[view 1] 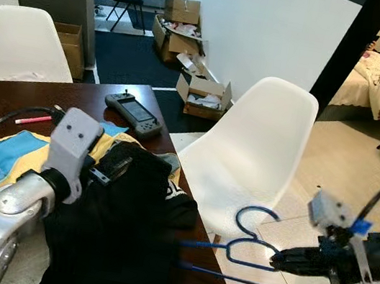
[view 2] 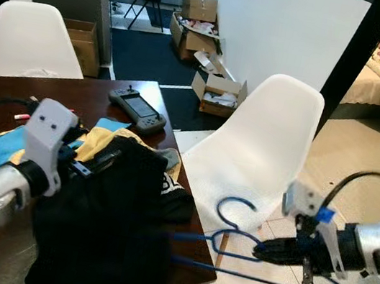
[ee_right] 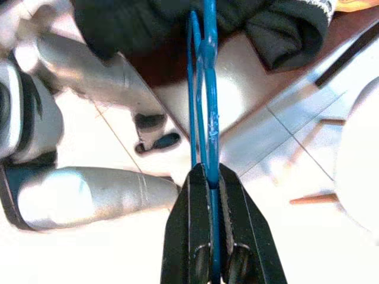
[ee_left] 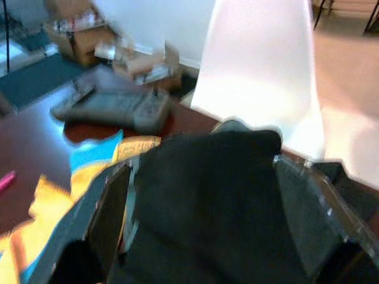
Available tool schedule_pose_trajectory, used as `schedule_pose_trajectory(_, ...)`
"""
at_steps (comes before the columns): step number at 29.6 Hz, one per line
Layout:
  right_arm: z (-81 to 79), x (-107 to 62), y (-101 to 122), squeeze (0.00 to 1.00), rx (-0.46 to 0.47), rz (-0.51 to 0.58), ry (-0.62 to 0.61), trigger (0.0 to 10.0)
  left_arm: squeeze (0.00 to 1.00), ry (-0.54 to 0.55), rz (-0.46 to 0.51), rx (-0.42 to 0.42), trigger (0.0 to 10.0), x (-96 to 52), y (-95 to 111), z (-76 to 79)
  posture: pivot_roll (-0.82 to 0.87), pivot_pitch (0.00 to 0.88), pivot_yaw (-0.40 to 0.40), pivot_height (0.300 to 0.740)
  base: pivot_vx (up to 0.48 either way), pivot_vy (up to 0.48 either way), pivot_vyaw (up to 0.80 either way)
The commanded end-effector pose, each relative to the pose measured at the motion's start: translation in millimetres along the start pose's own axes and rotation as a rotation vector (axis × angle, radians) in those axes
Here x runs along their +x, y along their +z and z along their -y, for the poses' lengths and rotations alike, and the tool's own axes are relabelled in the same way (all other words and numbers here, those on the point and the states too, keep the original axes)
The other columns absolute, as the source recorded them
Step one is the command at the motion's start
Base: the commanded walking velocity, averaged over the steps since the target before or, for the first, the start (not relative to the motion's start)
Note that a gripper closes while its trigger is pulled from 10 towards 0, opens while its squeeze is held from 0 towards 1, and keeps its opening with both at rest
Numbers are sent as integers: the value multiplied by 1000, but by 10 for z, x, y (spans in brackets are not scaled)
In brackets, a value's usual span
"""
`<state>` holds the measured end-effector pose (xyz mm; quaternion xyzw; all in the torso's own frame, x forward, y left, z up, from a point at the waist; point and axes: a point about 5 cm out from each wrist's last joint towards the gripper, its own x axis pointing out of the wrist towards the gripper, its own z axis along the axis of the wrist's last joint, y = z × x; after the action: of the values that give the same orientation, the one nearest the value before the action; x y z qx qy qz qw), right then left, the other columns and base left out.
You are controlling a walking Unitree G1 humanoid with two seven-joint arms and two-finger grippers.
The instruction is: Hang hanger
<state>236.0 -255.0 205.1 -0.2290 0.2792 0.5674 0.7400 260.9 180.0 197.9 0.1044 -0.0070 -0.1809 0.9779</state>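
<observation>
The hanger [view 1: 277, 273] is thin blue wire with a curled hook [view 1: 257, 219] and lies roughly level in the air, just off the corner of the bench [view 1: 96, 93]. One end of it is pushed into the black garment [view 1: 116, 232], which is bunched on the bench corner and droops over the edge. The hook rises beside the bench, toward the white chair. The far end of the hanger points away from the bench.

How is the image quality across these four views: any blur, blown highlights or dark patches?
Left and right eye views: sharp, evenly lit. Left wrist view: soft and blurred, the white chair blown out, the black garment a dark mass. Right wrist view: the blue hanger fairly clear, the floor washed out with glare, edges slightly smeared.
</observation>
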Motion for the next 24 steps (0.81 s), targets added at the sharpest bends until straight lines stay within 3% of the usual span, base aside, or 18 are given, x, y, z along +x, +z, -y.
schedule_pose_trajectory(1,55,-126,-91,0,-2,-120,-68,0,0,-15,-19,0,10000,1,-34,43,99,5,-62,740,0,0,0)
schedule_pose_trajectory(7,114,-277,-116,0,-2,-164,-142,0,0,-41,-59,11,10000,1,-117,89,92,6,-62,740,0,0,0)
schedule_pose_trajectory(11,279,-665,-38,0,-26,-123,-357,0,0,-84,-134,50,10000,-12,-278,195,89,8,-61,740,0,0,0)
schedule_pose_trajectory(17,377,-855,-55,0,-47,-147,-483,0,0,-82,-140,52,10000,-13,-294,198,89,9,-63,740,0,0,0)
schedule_pose_trajectory(19,426,-904,-2,0,-74,-113,-537,0,0,-74,-141,59,10000,-10,-297,187,89,9,-63,740,0,0,0)
schedule_pose_trajectory(20,473,-914,123,0,-100,17,-575,0,0,-52,-127,61,10000,1,-280,162,84,8,-65,740,0,0,0)
schedule_pose_trajectory(21,473,-914,123,0,-100,17,-575,0,0,-52,-127,61,10000,1,-280,162,84,8,-65,740,0,0,0)
schedule_pose_trajectory(22,509,-886,267,0,-115,190,-592,0,0,-17,-101,67,10000,16,-245,122,82,6,-65,740,0,0,0)
schedule_pose_trajectory(24,509,-886,267,0,-115,190,-592,0,0,-17,-101,67,10000,16,-245,122,82,6,-65,740,0,0,0)
